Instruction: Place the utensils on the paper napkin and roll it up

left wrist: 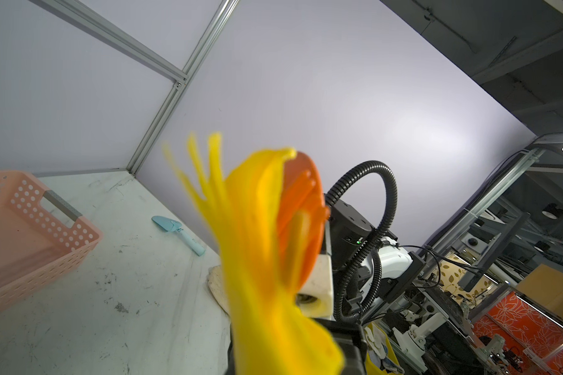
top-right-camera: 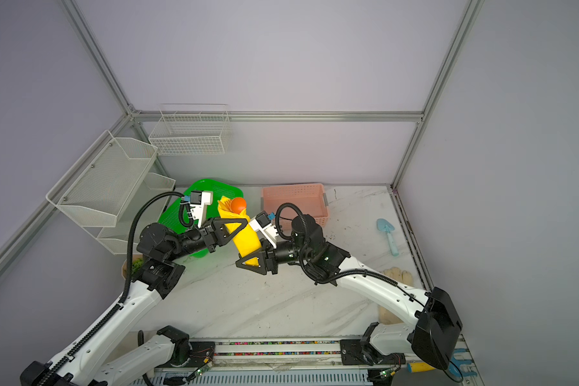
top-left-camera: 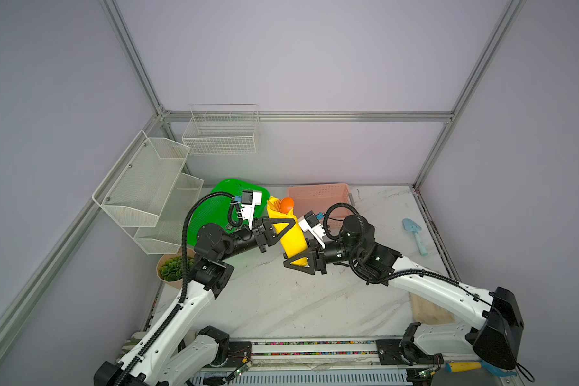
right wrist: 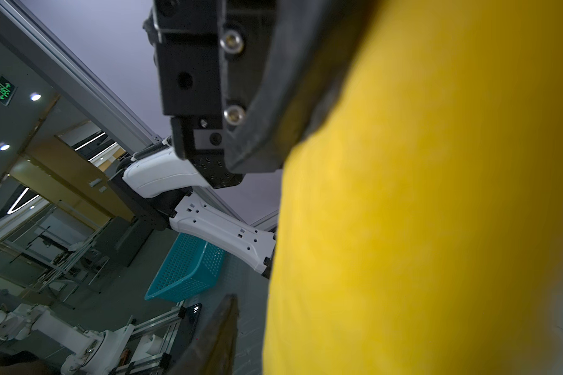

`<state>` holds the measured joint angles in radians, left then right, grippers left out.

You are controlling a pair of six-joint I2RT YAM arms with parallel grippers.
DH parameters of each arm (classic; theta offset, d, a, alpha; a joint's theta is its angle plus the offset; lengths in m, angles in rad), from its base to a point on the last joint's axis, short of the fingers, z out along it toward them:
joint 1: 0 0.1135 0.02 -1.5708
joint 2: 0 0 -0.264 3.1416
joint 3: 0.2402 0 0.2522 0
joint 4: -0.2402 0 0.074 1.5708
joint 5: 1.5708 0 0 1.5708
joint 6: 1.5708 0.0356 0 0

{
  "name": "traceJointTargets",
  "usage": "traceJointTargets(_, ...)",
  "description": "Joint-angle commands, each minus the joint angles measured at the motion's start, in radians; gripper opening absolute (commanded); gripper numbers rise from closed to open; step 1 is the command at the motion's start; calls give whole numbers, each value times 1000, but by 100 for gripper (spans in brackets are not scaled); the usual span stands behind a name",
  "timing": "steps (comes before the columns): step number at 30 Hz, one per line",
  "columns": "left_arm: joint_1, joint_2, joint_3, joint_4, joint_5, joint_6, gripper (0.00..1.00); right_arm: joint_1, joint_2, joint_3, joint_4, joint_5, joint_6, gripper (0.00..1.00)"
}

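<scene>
The yellow paper napkin (top-left-camera: 290, 234) (top-right-camera: 244, 239) is rolled into a tube and held slanted above the table in both top views. An orange spoon bowl (top-left-camera: 286, 204) (top-right-camera: 238, 204) sticks out of its far end. In the left wrist view the orange utensils (left wrist: 303, 201) sit inside the blurred napkin (left wrist: 260, 259). My left gripper (top-left-camera: 291, 223) (top-right-camera: 244, 223) is shut on the upper part of the roll. My right gripper (top-left-camera: 287, 263) (top-right-camera: 240, 263) stands open around the lower end. In the right wrist view one of its fingers (right wrist: 221, 331) is apart from the napkin (right wrist: 420, 227).
A pink basket (top-left-camera: 318, 200) and a green basket (top-left-camera: 211, 207) stand at the back. A light-blue trowel (top-left-camera: 415, 235) lies at the right. A potted plant (top-left-camera: 173, 267) and white wire racks (top-left-camera: 147, 190) are at the left, and a beige cloth (top-left-camera: 428, 310) lies under the right arm.
</scene>
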<state>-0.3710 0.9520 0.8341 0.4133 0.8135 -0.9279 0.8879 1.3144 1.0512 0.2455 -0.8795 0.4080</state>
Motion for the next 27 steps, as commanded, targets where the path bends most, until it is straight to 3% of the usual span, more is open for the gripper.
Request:
traceJointTargets(1, 9, -12, 57, 51, -20, 0, 0, 5, -31, 35, -6, 6, -20, 58)
traceJointTargets(8, 11, -18, 63, 34, -20, 9, 0, -33, -36, 58, -51, 12, -43, 64)
traceJointTargets(12, 10, -13, 67, 39, -20, 5, 0, -52, -35, 78, -76, 2, -62, 61)
traceJointTargets(14, 10, -11, 68, 40, -19, 3, 0, -52, -25, 89, -77, -15, -65, 54)
traceJointTargets(17, 10, -12, 68, 41, -19, 3, 0, -52, -4, 97, -74, -36, -68, 29)
traceJointTargets(19, 10, -12, 68, 42, -18, 3, 0, -52, 4, 97, -70, -45, -73, 18)
traceJointTargets(21, 10, -11, 68, 42, -19, 3, 0, -52, 11, 96, -73, -49, -79, 23)
traceJointTargets(24, 11, -13, 69, 43, -21, 3, 0, -52, 7, 89, -81, -28, -78, 54)
traceJointTargets(27, 13, -13, 77, 37, -21, 7, 0, -70, -34, 68, -106, 49, -71, 64)
